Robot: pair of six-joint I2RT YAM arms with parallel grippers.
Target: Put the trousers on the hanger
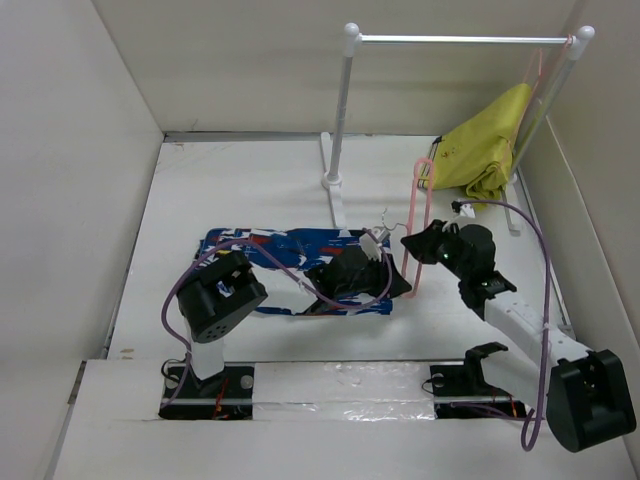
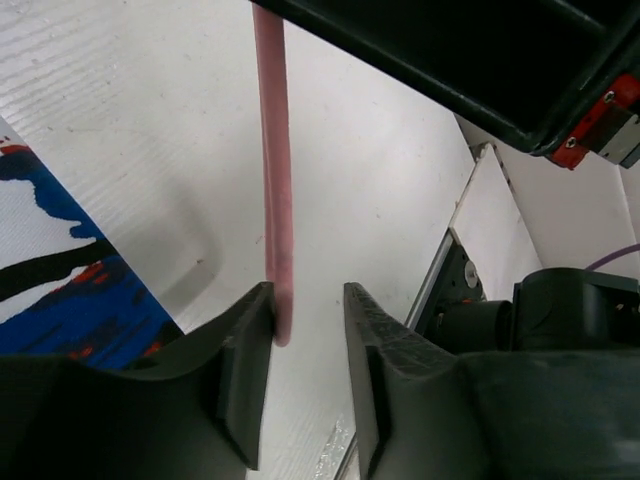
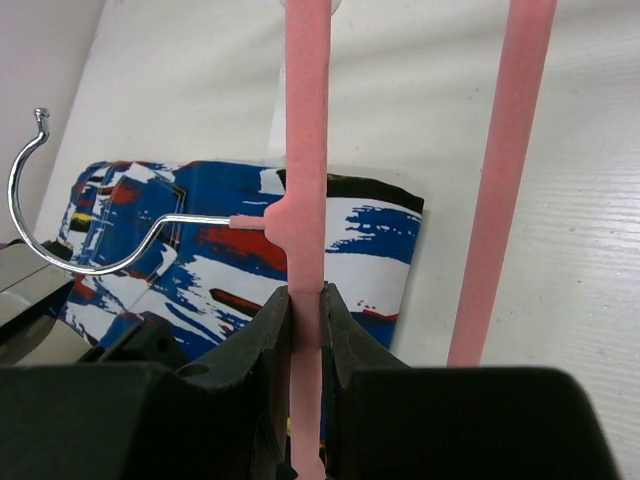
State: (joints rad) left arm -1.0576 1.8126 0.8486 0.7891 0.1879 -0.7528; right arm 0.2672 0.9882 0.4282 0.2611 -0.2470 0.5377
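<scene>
Trousers (image 1: pixel 270 245) in bright blue with white, red and black splashes lie flat on the white table (image 1: pixel 250 180), folded into a long strip. Their long axis runs left to right across the table. The right end reaches under the left gripper (image 2: pixel 308 335) and close to the hanger (image 1: pixel 413 215). Which end is the waist cannot be told. No part of the cloth is on the hanger, so the main step looks undone: the fabric has yet to be passed over a bar and evened out.

The pink hanger is held on edge just right of the trousers. Its long axis runs from near to far, and its silver hook (image 3: pixel 40 200) points left, over the fabric. The right gripper (image 3: pixel 305 310) is clamped tight on the bar that carries the hook, just beside the hook's neck. The left gripper stands narrowly parted round another stretch of pink bar. That bar touches one finger (image 2: pixel 245 370) and a gap shows beside the other, so it seems to steady the hanger rather than pinch it.

At the far right, a white rail (image 1: pixel 460 40) bears a second pink hanger (image 1: pixel 537 75) with a yellow-green garment (image 1: pixel 490 150), well apart from the trousers.
</scene>
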